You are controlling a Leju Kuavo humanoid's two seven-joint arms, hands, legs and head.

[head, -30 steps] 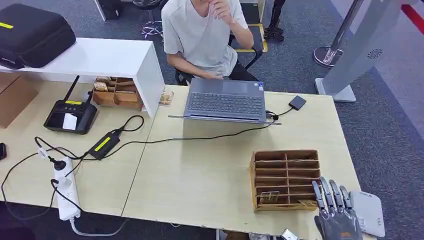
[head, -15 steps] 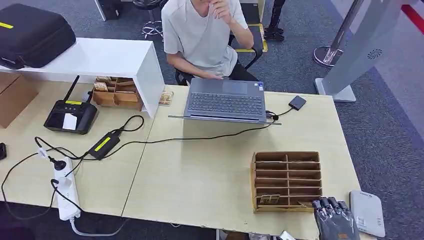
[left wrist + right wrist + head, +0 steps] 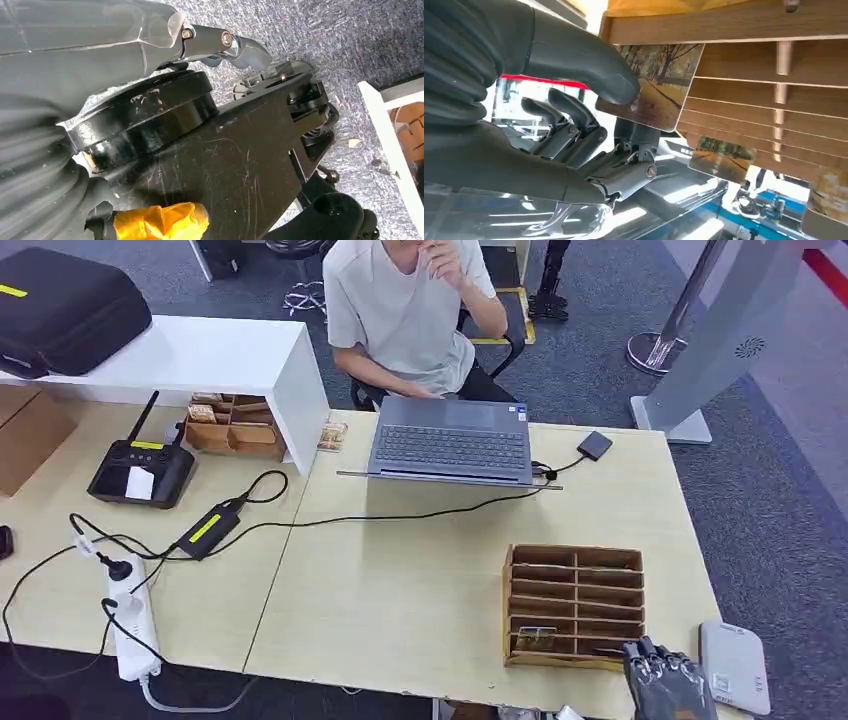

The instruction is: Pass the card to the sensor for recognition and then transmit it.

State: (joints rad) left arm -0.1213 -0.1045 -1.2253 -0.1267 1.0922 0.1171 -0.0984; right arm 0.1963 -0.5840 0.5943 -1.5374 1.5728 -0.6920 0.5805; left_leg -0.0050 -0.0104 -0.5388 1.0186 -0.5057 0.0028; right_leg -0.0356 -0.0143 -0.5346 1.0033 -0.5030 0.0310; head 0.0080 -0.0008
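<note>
A wooden card rack [image 3: 572, 605] stands near the table's front right edge, with a picture card [image 3: 535, 638] in a lower slot. My right hand [image 3: 665, 682] is at the rack's front right corner, fingers curled. In the right wrist view, that hand [image 3: 549, 100] pinches an autumn-tree card [image 3: 664, 75] between thumb and fingers, where the card sticks out of the rack [image 3: 749, 25]. A second card [image 3: 721, 159] sits in another slot. A flat white sensor device [image 3: 735, 665] lies just right of the hand. My left hand [image 3: 150, 35] hangs over the floor, holding nothing.
An open laptop [image 3: 450, 445] with a small black box [image 3: 594, 445] on a cable sits at the far edge, and a person [image 3: 405, 310] is seated behind it. Cables, a power strip [image 3: 130, 615], a black controller [image 3: 140, 472] and a white shelf [image 3: 200, 355] fill the left half.
My right hand has shifted slightly at the rack's front, and its fingers have gone from pointing up and spread to curled in. The person and the table's things stay put.
</note>
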